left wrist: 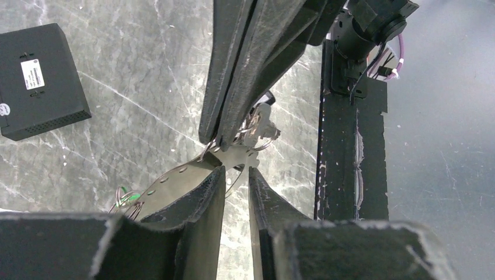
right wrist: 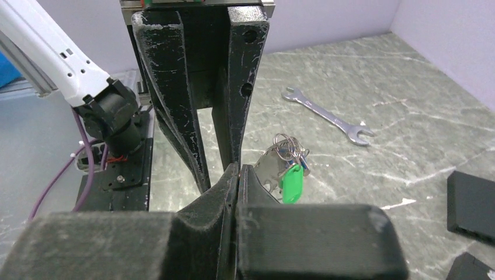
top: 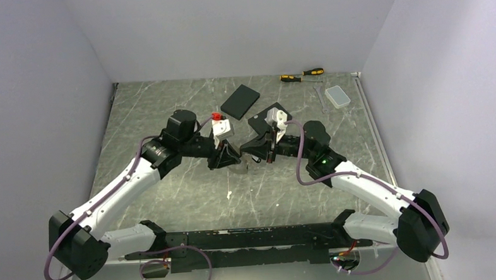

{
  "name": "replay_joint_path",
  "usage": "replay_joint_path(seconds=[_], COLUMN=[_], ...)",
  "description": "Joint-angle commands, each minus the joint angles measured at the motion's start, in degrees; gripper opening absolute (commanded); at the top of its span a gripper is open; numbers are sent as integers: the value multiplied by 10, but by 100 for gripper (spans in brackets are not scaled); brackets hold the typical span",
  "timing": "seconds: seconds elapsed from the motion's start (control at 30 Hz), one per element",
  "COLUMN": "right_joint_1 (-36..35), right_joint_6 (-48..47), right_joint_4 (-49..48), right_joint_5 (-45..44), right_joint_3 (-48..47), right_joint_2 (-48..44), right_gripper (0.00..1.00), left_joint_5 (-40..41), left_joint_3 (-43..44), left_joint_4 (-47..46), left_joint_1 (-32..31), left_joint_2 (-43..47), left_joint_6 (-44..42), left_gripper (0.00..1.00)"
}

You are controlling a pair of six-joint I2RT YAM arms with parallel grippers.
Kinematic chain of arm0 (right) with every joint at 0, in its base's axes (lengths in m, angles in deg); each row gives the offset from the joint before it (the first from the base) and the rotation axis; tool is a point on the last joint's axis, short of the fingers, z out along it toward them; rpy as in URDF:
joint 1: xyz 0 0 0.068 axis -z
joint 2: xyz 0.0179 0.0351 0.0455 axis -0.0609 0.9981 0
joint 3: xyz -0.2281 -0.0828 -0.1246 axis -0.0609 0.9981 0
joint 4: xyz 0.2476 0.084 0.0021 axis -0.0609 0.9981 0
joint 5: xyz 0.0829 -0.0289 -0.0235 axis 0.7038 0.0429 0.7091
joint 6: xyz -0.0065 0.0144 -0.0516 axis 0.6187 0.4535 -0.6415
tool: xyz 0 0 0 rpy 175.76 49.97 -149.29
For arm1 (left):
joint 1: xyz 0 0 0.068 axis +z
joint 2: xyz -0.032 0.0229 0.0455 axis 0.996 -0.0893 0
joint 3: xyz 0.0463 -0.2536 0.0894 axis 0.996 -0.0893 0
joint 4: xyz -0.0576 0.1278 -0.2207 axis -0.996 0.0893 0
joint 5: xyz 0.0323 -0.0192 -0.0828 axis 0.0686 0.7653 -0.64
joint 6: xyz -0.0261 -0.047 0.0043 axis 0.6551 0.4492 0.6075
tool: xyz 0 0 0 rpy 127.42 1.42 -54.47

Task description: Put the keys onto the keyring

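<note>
My right gripper [top: 253, 147] is shut on a flat silver ring [left wrist: 175, 178] with small holes, held above the table's middle. A bunch of small rings [right wrist: 287, 144] and a green-headed key [right wrist: 290, 182] hang at its far end; the green also shows in the left wrist view [left wrist: 131, 199]. My left gripper [top: 232, 158] faces it tip to tip and is open, its fingertips [left wrist: 215, 175] beside the flat ring. A thin grey wire curve [left wrist: 237, 178], apparently the keyring, shows in the gap. A silver key [left wrist: 261, 119] hangs behind the right gripper's fingers [left wrist: 233, 87].
Two black boxes [top: 240, 100] [top: 266, 117] lie just behind the grippers. Yellow-and-black screwdrivers [top: 302, 74], a wrench [top: 319, 99] and a clear plastic box [top: 338, 96] lie at the back right. A small white scrap [top: 229, 194] lies in front.
</note>
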Motion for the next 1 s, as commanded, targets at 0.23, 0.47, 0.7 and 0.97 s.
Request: replay_joint_path(seconds=[0.23,0.47,0.7,0.97], right_joint_1=[-9,-9,-9,-10], right_joint_6=[-19,-16,-21,-8], right_joint_4=[-97,-101,-93,-108], right_joint_5=[71,80,83,97], right_joint_3=[-27,-35,-39,-39], right_joint_2=[11,8,4,10], right_gripper=[0,0,0,0], left_joint_5=[52,-22,-58,-59], left_joint_3=[-32,-56,-89,-90], left_joint_4=[-58,-87,-128,-141], left_joint_1=[20,22,22,22], left_joint_2=[105,114,118,107], left_joint_6=[-28,-52,-67,-60], left_gripper=[25,27,30,25])
